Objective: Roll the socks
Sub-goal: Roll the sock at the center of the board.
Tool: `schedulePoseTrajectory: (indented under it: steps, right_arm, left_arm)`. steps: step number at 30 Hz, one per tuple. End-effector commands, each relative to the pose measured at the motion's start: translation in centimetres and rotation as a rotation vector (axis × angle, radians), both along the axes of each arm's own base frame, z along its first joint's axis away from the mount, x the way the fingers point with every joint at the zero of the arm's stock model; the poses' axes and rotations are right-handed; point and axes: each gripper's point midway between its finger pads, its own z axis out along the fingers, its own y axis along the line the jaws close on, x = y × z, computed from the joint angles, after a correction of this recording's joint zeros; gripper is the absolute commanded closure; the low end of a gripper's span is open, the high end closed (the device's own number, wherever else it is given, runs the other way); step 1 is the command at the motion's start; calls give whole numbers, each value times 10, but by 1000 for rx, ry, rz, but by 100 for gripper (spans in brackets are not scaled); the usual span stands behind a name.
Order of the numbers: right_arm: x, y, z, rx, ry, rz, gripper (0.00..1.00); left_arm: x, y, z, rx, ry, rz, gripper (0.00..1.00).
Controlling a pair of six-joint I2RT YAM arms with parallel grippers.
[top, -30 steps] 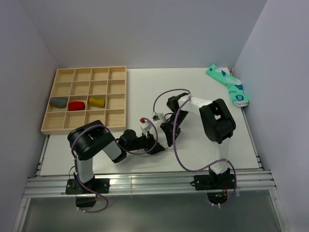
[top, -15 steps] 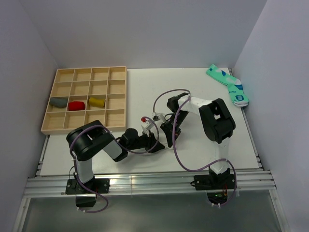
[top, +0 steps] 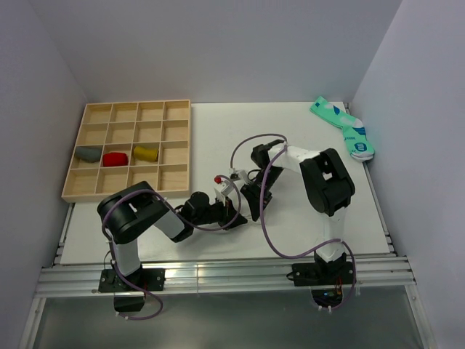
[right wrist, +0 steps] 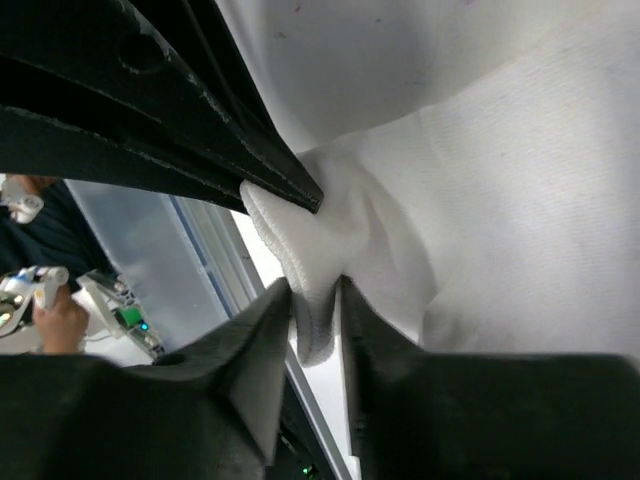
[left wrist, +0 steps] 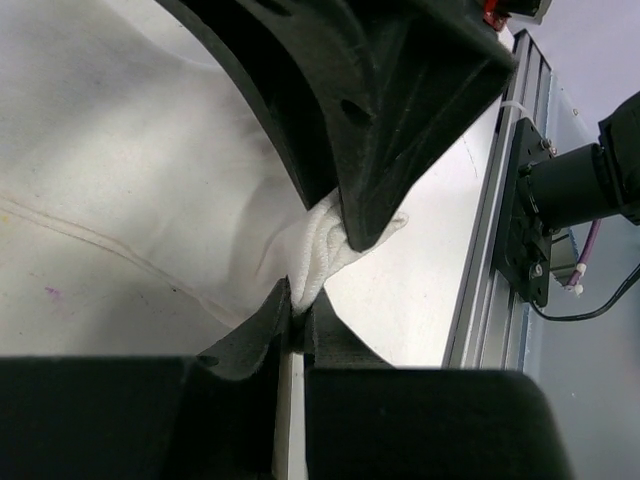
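Overhead, L gripper [top: 234,215] & R gripper [top: 252,206] meet at the middle of the table [top: 218,131], toward near edge. L wrist cam: jaws nearly shut, pinching a white sock [left wrist: 322,240] fold. R wrist cam: jaws narrow, gripping same sock's bunched edge.

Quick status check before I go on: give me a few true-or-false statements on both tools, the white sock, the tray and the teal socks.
1. The left tool pinches the white sock. True.
2. The teal socks lie in the wooden tray. False: they lie on the table, at its far right corner.
3. A red bundle sits in the tray. True.
4. The right tool hovers over the tray. False: it meets the left tool mid-table, with white sock fabric between its fingers.
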Motion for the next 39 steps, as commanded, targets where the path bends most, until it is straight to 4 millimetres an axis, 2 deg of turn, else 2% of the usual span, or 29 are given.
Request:
schedulePoseTrajectory:
  steps: [1, 4, 8, 17, 27, 32, 39]
  right_arm:
    - [12, 1, 13, 22, -94, -26, 64]
    - [19, 2, 21, 25, -151, -52, 59]
    - [31, 2, 24, 0, -196, -115, 59]
    - [61, -6, -7, -144, -221, -200, 67]
    - [92, -10, -34, -247, -273, -230, 70]
    - [105, -10, -36, -257, -321, -242, 70]
    - [102, -8, -26, -217, -352, -243, 70]
  left_arm:
    - [1, -10, 22, -38, -64, -37, 100]
    - [0, -9, 21, -23, -63, -36, 100]
    - [-1, -7, 17, -6, -53, -34, 100]
    - [-2, -8, 16, -1, -46, -32, 100]
    - [-7, -13, 11, 15, -20, -72, 100]
    - [-12, -17, 0, 45, 35, -110, 100]
    - [-20, -21, -18, 111, 169, -135, 100]
